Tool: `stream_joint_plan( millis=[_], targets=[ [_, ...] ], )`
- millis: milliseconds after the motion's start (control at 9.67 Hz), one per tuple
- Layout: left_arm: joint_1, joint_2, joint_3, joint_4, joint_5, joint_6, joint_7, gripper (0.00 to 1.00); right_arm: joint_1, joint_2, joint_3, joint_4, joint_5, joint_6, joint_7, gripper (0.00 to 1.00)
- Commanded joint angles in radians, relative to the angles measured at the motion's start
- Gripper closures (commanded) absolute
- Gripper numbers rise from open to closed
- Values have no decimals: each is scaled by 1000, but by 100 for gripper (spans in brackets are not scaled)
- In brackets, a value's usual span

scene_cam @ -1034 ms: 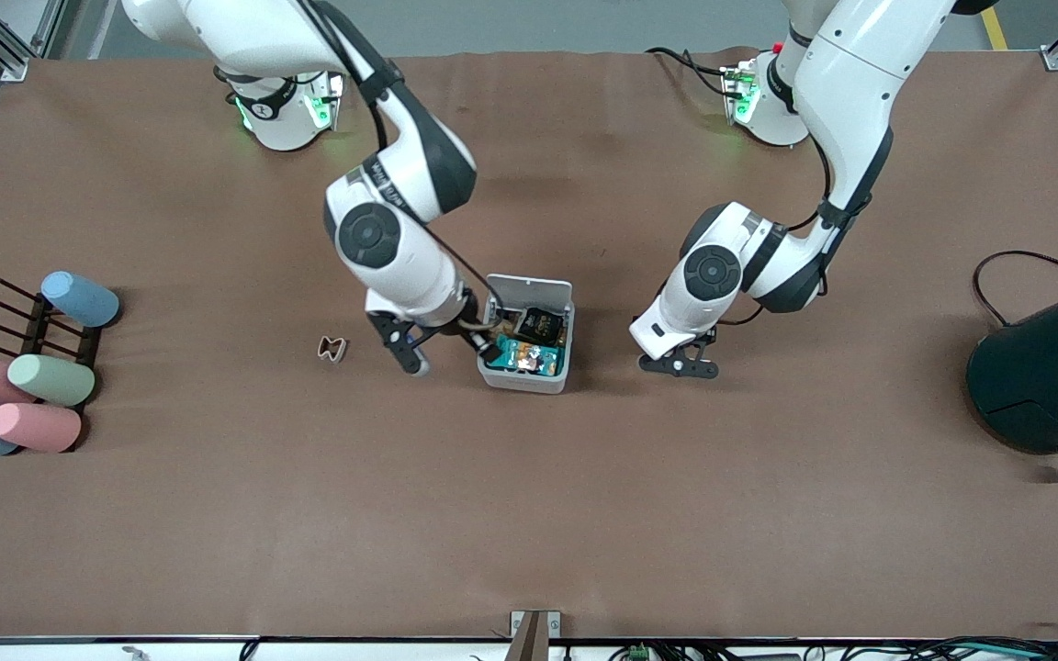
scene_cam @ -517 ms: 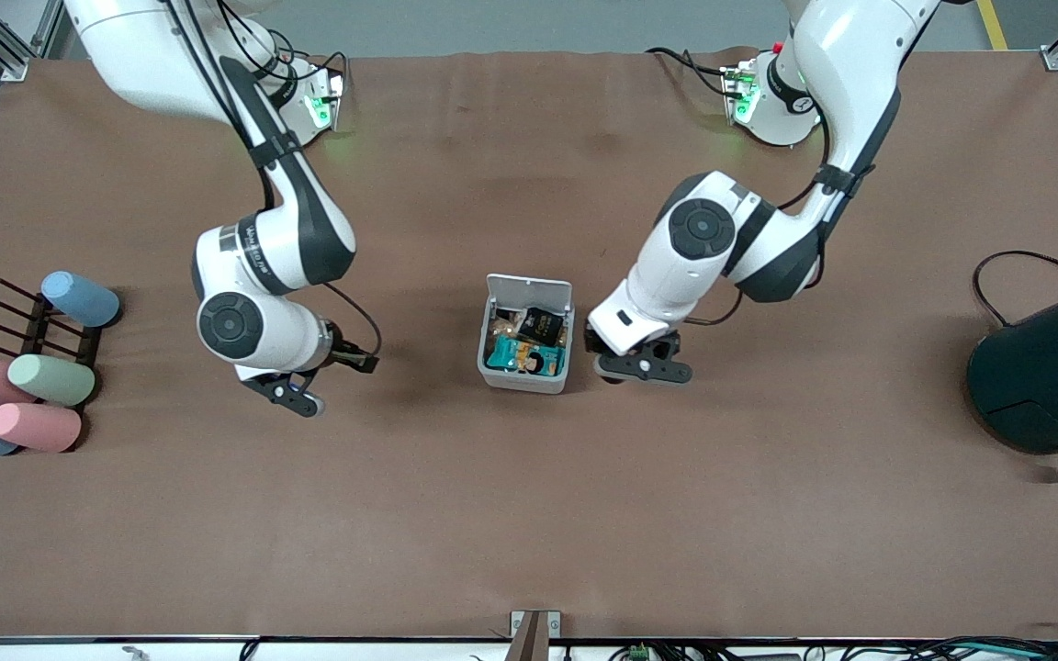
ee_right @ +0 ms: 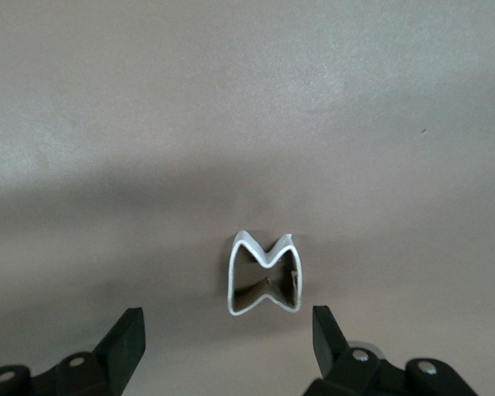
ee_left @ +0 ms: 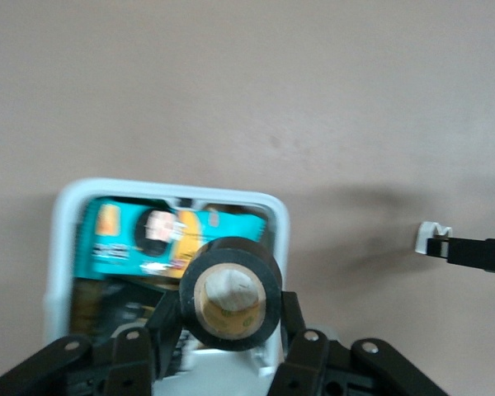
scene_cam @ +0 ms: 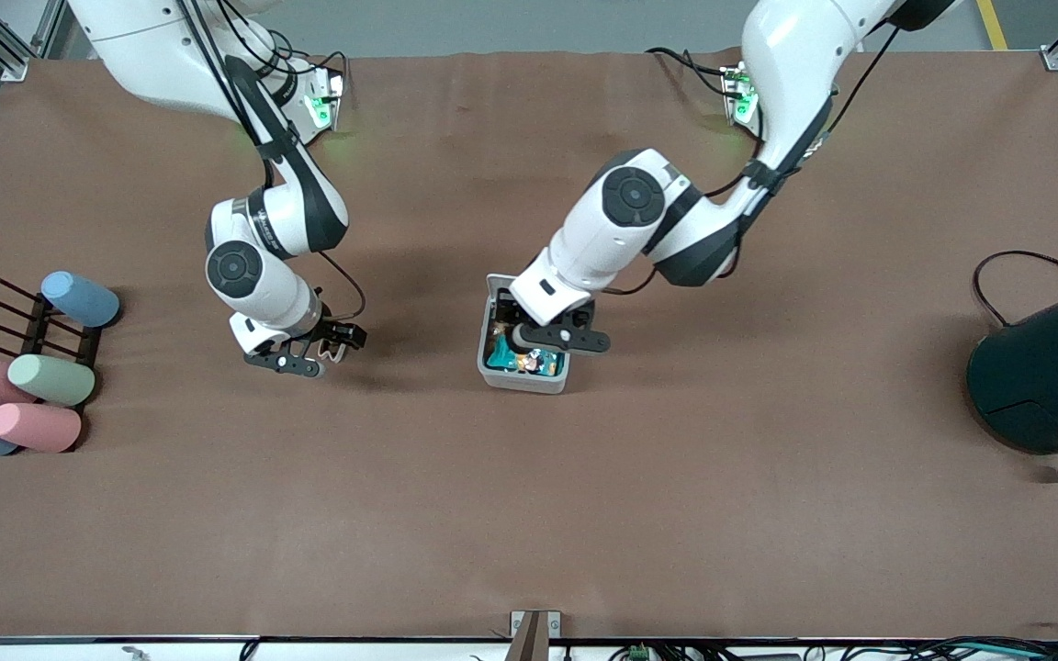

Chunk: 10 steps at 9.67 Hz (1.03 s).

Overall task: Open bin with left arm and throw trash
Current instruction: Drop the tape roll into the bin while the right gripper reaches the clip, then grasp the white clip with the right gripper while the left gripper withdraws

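We are looking down at the table [scene_cam: 529, 514], and the bin [scene_cam: 523, 378] is sitting near its middle with the lid off its top, so its inside is showing. A teal packet [scene_cam: 520, 359] is lying in it, and in the left wrist view we are seeing that same teal packet [ee_left: 157, 238] beside something dark that we cannot make out.

The left gripper [scene_cam: 555, 339] is hanging right over the bin, and its 2 fingers are clamping a black ring [ee_left: 230, 294] with a pale centre. From the left wrist the ring is sitting between the jaws, directly over the bin [ee_left: 62, 239].

The right gripper [scene_cam: 295, 361] is hovering low over the table, toward the right arm's end, well apart from the bin. Its jaws are standing wide apart, gripping nothing. In the right wrist view we are seeing the pale loop [ee_right: 265, 275], pinched like a bow tie, lying on the table between the 2 spread fingers [ee_right: 125, 340] and touching neither.

Toward the right arm's end, 5 pastel cylinders [scene_cam: 51, 379] are lying on and around a dark rack [scene_cam: 33, 321]. At the left arm's end, a big dark teal cylinder [scene_cam: 1048, 376] is standing with a black cable [scene_cam: 997, 275] looping beside it.
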Motion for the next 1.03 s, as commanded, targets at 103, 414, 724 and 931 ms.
stream_joint_plan(
  millis=[103, 414, 724, 931],
  targets=[
    [13, 19, -2, 21, -3, 7, -7, 0, -37, -10, 16, -35, -19, 55, -30, 8],
    [57, -45, 7, 30, 3, -123, -1, 0, -48, 39, 16, -35, -19, 107, -29, 12],
    [237, -192, 4, 31, 3, -357, 14, 0, -51, 49, 16, -36, -17, 98, -24, 86],
    [345, -292, 1, 31, 3, -508, 107, 0, -49, 47, 16, -36, -17, 95, -18, 100]
  ],
)
